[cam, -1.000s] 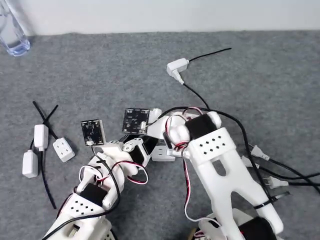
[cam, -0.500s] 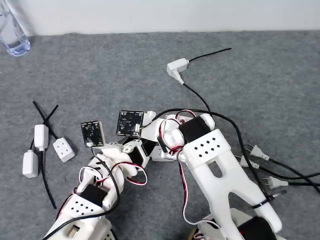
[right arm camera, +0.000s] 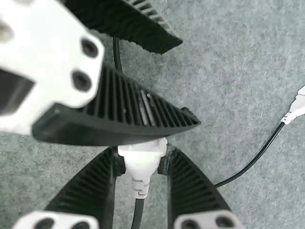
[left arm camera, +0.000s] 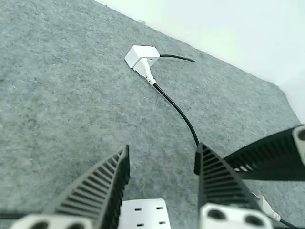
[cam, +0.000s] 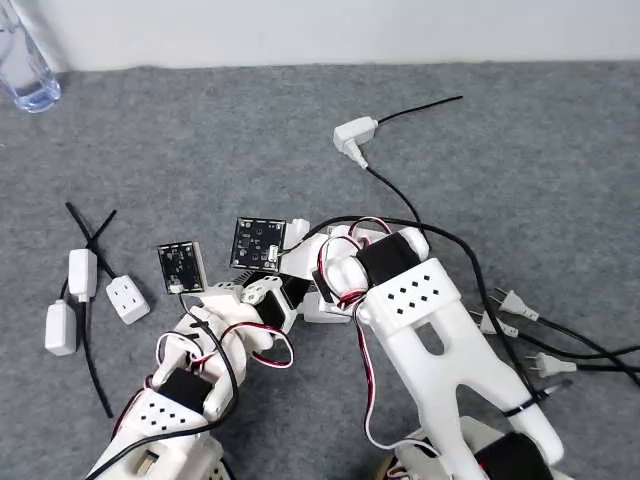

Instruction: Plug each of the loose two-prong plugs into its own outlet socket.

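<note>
Two arms meet at the middle of the table (cam: 200, 150). The left gripper (left arm camera: 162, 148) has its jaws apart. One white socket (left arm camera: 143, 214) lies between them near their base with its slots facing up; whether either finger touches it I cannot tell. The right gripper (right arm camera: 141, 155) is clamped on one white plug (right arm camera: 140, 162), and the plug's black cord (right arm camera: 137, 214) trails back between the fingers. A ribbed finger of the left gripper crosses just beyond the plug. Seen from above, the socket sits on the table between the two wrists.

Three loose plugs (cam: 512, 303) on black cords lie near one another on the right arm's outer side. At the far left are three small white pieces (cam: 82, 270) grouped among thin black cords, and one of them shows slots on its face. One more white block (cam: 355, 132) lies well apart toward the far edge, with a black cord running off each end.

Two dark square boards (cam: 258, 243) sit on the wrists; any marks on them are too small to read.

The table is covered in a grey, felt-like mat. A pale wall (cam: 350, 30) runs along the far edge, and one clear bottle (cam: 25, 70) stands in the far left corner
</note>
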